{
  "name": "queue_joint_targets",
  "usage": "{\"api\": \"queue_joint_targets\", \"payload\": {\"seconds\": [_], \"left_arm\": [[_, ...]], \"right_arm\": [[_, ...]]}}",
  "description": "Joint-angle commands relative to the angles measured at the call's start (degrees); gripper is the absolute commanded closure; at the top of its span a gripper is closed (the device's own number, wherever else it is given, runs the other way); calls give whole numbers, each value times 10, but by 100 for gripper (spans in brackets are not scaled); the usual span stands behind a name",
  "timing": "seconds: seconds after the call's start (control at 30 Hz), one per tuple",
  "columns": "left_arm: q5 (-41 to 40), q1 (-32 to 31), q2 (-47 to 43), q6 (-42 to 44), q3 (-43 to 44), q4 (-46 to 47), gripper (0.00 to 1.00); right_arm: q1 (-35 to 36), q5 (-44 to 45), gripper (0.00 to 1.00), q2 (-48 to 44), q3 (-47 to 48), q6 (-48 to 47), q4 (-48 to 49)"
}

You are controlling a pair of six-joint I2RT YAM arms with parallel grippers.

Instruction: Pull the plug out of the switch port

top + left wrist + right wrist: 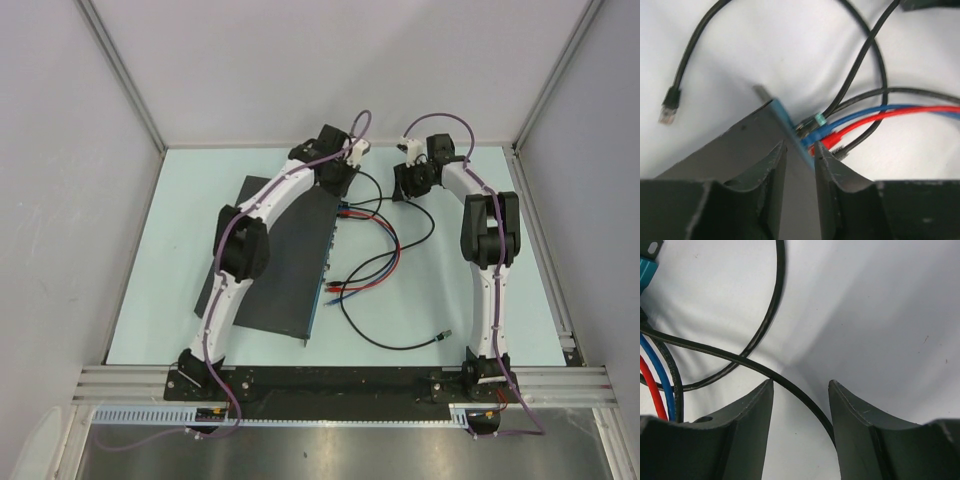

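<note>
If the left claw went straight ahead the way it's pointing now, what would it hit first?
Most likely the switch: its blue-grey port face runs right between the fingertips of the left claw, with the blue plug just beyond. Depth is hard to judge from the wrist view.

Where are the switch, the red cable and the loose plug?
switch [290,265], top view, on its flat black top.
red cable [900,114], left wrist view, midway along it.
loose plug [669,105], left wrist view, on its body.

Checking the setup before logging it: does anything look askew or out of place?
The switch lies diagonally on the table, not square to its edges. A black cable's plug lies loose, in no socket.
</note>
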Motion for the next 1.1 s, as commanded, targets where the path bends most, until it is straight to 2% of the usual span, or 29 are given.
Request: {"api": "queue_joint_targets", "payload": {"seconds": [0.0, 0.47, 0.6, 0.7, 0.77, 1.07], "left_arm": [[-51, -8, 17, -19, 19, 57, 62], [-136, -14, 30, -28, 3, 70, 69], [-124, -14, 28, -25, -6, 60, 68], [-61, -14, 24, -32, -3, 52, 59], [-34, -16, 21, -32, 1, 51, 56], [-79, -22, 28, -20, -12, 58, 60]], "right_arm": [[2, 13, 46, -16, -18, 1, -45], [5, 12, 45, -19, -23, 2, -54], [7, 9, 44, -18, -27, 4, -55], [7, 5, 44, -16, -26, 6, -56], [7, 4, 43, -15, -26, 6, -58], [3, -3, 42, -14, -18, 4, -71]]}}
